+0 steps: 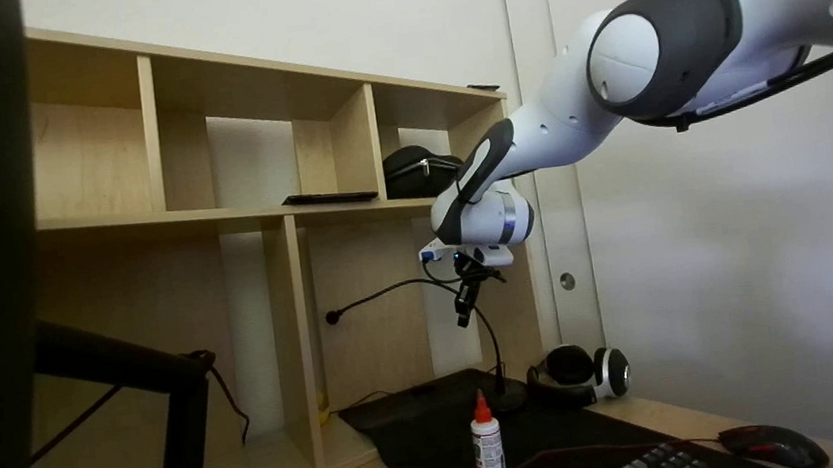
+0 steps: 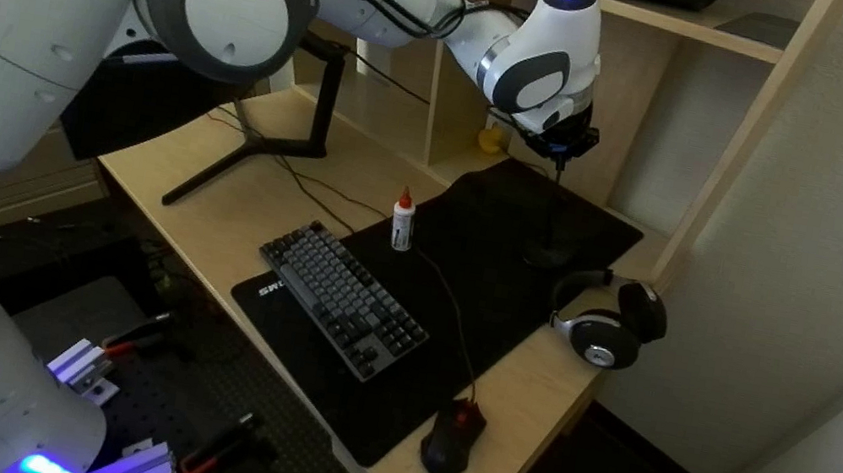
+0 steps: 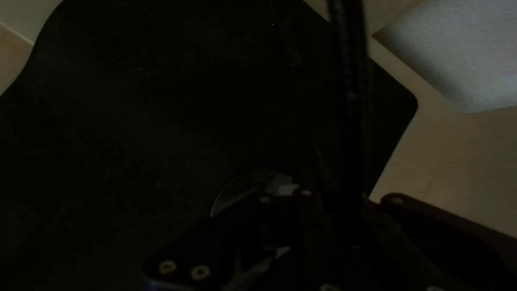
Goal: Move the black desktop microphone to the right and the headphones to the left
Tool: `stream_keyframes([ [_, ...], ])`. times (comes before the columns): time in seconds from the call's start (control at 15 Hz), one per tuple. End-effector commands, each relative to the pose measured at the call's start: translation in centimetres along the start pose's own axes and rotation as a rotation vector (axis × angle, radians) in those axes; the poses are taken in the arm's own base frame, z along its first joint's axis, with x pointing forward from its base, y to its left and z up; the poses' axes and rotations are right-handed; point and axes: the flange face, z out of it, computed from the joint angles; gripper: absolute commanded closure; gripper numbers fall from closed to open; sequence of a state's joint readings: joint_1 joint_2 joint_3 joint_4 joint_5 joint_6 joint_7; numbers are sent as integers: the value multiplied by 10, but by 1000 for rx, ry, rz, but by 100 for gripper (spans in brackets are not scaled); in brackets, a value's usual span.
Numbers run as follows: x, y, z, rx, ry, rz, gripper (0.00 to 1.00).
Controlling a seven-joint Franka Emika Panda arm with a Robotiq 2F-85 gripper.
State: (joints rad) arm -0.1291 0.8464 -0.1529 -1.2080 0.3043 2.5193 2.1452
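The gripper (image 1: 464, 313) was clenched on the thin stem (image 3: 353, 101) of the black desktop microphone (image 1: 505, 396); in an exterior view the small head (image 1: 333, 317) stuck out at nine o'clock from the grip. Base looked set on the black mat (image 2: 496, 305), contact too dark to be sure. Clocking from that base in an exterior view: headphones (image 2: 611, 332) lay near at four, on the tabletop (image 2: 535, 375) by the mat's edge; white bottle (image 2: 402, 226) stood upright at nine; keyboard (image 2: 343, 296) at eight; mouse (image 2: 452, 443) between six and seven.
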Motion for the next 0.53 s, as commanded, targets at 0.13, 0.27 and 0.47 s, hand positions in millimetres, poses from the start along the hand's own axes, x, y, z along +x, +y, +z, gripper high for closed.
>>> stream_keyframes([
  [0.13, -20, -17, 2, 53, -37, 80, 99],
  [0.27, -28, -21, -9, 60, -53, 113, 99],
  [0.47, -32, -24, -16, 65, -55, 141, 99],
])
